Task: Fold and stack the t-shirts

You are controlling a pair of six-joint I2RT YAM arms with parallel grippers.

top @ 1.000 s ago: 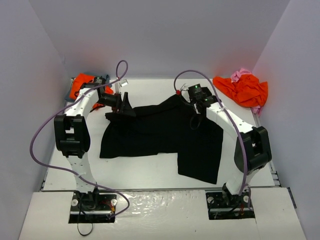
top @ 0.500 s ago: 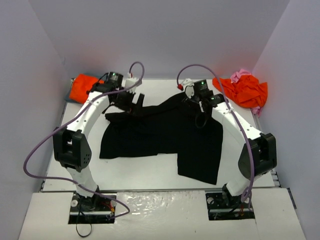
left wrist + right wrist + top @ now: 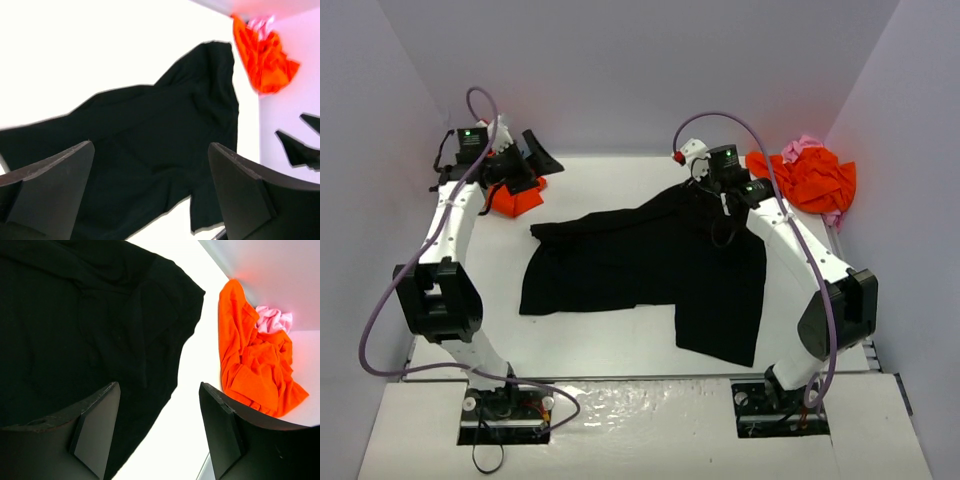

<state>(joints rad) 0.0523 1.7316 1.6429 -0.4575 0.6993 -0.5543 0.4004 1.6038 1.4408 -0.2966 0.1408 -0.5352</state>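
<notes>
The black t-shirt (image 3: pixel 640 270) lies spread on the white table, its back edge rumpled and one flap reaching toward the front right. My left gripper (image 3: pixel 538 155) hangs open above the back left corner, well clear of the shirt; between its fingers in the left wrist view the left gripper (image 3: pixel 151 146) holds nothing, and the black t-shirt (image 3: pixel 150 135) lies far below. My right gripper (image 3: pixel 718 215) hovers open over the shirt's back right corner. Nothing sits in the right gripper (image 3: pixel 159 385), with the black t-shirt (image 3: pixel 85 320) under it.
An orange t-shirt (image 3: pixel 512 198) lies at the back left below the left gripper. A crumpled orange t-shirt (image 3: pixel 815 180) with a pink t-shirt (image 3: pixel 806 148) is heaped at the back right by the wall. White walls close in three sides.
My left gripper opened wider above the shirt's back left edge and swung up and back to the left corner. The right gripper opened and lifted a little. The shirt lay still.
</notes>
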